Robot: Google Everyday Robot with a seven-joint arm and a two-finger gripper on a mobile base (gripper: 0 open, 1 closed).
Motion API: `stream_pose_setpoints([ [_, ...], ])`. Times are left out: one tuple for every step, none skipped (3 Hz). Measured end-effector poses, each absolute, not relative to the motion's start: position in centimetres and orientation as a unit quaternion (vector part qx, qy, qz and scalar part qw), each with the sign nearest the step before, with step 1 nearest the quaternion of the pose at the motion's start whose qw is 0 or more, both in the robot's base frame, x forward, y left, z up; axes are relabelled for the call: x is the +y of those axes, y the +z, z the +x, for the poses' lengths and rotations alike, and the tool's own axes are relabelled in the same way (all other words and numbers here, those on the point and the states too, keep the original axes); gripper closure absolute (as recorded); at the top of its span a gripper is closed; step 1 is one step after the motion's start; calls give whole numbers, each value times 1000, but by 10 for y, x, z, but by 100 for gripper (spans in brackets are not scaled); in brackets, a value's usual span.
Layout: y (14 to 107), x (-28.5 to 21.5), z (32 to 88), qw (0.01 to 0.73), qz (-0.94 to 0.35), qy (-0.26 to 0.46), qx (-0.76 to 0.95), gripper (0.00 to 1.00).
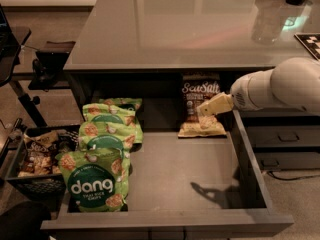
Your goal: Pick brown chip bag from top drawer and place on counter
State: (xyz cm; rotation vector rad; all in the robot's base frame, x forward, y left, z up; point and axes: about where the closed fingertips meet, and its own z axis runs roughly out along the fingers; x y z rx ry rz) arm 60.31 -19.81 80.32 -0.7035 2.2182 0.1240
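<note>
The brown chip bag [199, 100] with white "Sea Salt" script stands at the back right of the open top drawer [180, 174], its tan lower part resting on the drawer floor. My gripper [206, 110] reaches in from the right on a white arm and sits right in front of the bag's lower half, overlapping it. The glossy grey counter [175, 24] lies above and behind the drawer.
Several green "dang" bags [97, 181] fill the drawer's left side. A black basket of snacks [35, 156] stands on the floor at the left. Narrower handled drawers [282, 136] are at the right. A clear container [267, 21] stands on the counter's back right.
</note>
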Motion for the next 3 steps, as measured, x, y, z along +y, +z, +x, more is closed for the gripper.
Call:
stream_pose_setpoints([
  [798,-204,625,440,-261,47,858,0],
  [798,-204,625,440,-261,47,858,0],
  [786,-199,633,443,-254,48,858,0],
])
